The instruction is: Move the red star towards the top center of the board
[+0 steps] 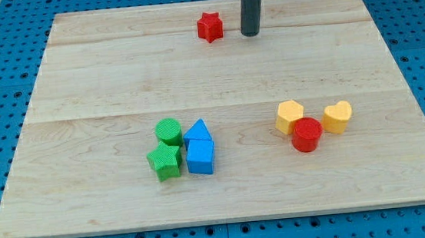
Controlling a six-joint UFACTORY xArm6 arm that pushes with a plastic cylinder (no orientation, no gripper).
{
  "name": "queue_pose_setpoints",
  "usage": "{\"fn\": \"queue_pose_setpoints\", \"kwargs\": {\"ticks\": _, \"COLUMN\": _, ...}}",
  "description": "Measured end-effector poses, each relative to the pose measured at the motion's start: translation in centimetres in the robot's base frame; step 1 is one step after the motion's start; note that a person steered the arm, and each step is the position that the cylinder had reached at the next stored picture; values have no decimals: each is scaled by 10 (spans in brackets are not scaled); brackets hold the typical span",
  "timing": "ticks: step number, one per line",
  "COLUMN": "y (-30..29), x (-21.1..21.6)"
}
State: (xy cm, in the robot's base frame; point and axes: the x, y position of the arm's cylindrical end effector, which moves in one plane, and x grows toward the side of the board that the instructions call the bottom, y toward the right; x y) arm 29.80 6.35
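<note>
The red star (209,27) lies near the top centre of the wooden board (102,90). My tip (250,33) stands on the board just to the star's right, a small gap apart from it. The dark rod rises straight up out of the view's top.
A green cylinder (168,130), a green star (164,162), a blue triangle (197,130) and a blue cube (200,156) cluster at the lower middle. A yellow hexagon (289,116), a red cylinder (306,135) and a yellow heart (338,116) sit at the lower right.
</note>
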Motion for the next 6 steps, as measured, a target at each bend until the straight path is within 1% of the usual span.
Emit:
{"fn": "queue_pose_setpoints", "kwargs": {"ticks": 1, "y": -38, "x": 0}}
{"fn": "queue_pose_setpoints", "kwargs": {"ticks": 2, "y": -77, "x": -17}}
{"fn": "queue_pose_setpoints", "kwargs": {"ticks": 3, "y": -79, "x": -13}}
{"fn": "queue_pose_setpoints", "kwargs": {"ticks": 4, "y": -148, "x": 49}}
{"fn": "queue_pose_setpoints", "kwargs": {"ticks": 6, "y": -230, "x": 237}}
